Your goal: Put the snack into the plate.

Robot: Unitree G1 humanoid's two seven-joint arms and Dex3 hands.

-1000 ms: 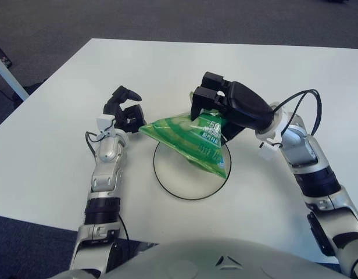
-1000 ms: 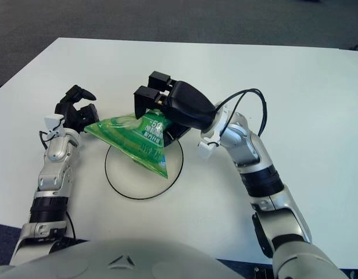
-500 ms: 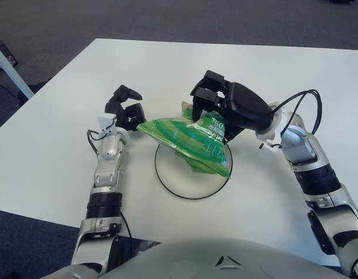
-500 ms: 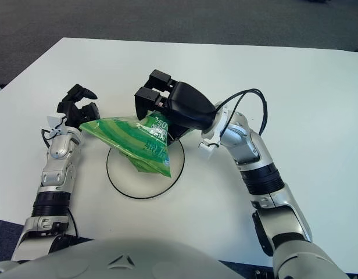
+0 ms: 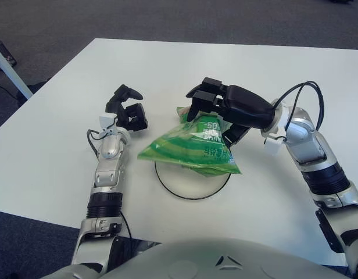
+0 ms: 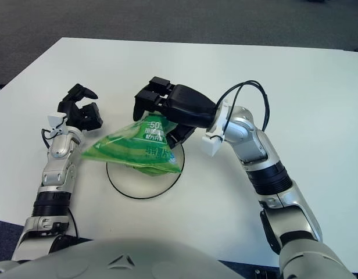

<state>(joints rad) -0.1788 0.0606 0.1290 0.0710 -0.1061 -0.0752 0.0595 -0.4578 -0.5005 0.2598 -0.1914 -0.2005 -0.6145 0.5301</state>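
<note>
A green snack bag (image 5: 190, 150) hangs tilted over the white, dark-rimmed plate (image 5: 190, 187) at the table's middle, its lower edge at or just above the plate. My right hand (image 5: 209, 116) is part open around the bag's top corner, fingers over it and thumb beneath. The bag's left corner points out past the plate's left rim. My left hand (image 5: 128, 109) shows to the left of the plate, apart from the bag, with its fingers loosely curved and nothing between them.
The white table (image 5: 63, 133) spreads wide around the plate. Its left edge runs diagonally beside my left arm, with dark carpet (image 5: 45, 35) beyond. A black cable (image 5: 301, 93) loops above my right wrist.
The right hand has opened wider, and the bag has sagged lower over the plate. Its left corner, up beside the left hand before, has dropped away from it. The left hand has stayed put.
</note>
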